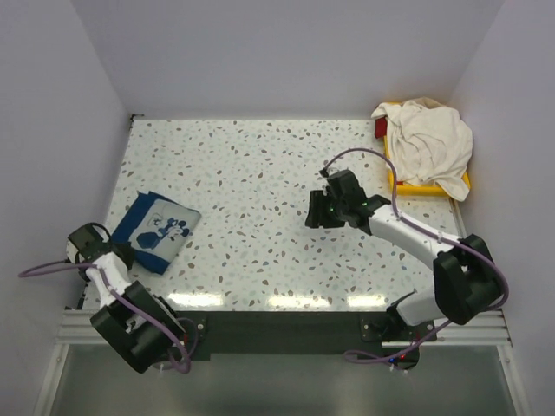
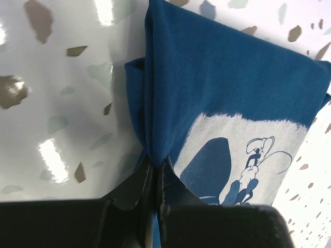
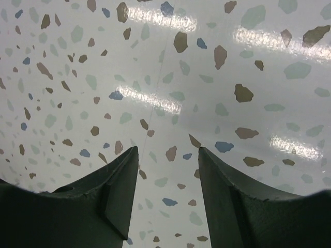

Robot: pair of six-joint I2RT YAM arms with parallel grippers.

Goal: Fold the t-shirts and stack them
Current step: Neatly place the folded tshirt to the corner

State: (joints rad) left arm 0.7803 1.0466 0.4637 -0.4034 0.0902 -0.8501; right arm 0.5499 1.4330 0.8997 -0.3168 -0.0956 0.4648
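A folded dark navy t-shirt (image 1: 158,229) with a pale cartoon print lies at the table's left edge. My left gripper (image 1: 97,250) sits at its near-left corner, shut on the cloth's edge. In the left wrist view the navy t-shirt (image 2: 227,82) bunches into a ridge that runs between the closed fingers (image 2: 155,168). The cream white t-shirt (image 1: 431,143) lies crumpled in a heap at the back right. My right gripper (image 1: 319,212) hovers over bare table near the middle, open with nothing between its fingers (image 3: 168,155).
A yellow tray (image 1: 421,187) holds the cream heap, with something red (image 1: 380,128) at its back-left corner. White walls close in the speckled table (image 1: 260,173) on three sides. Purple cables trail from both arms.
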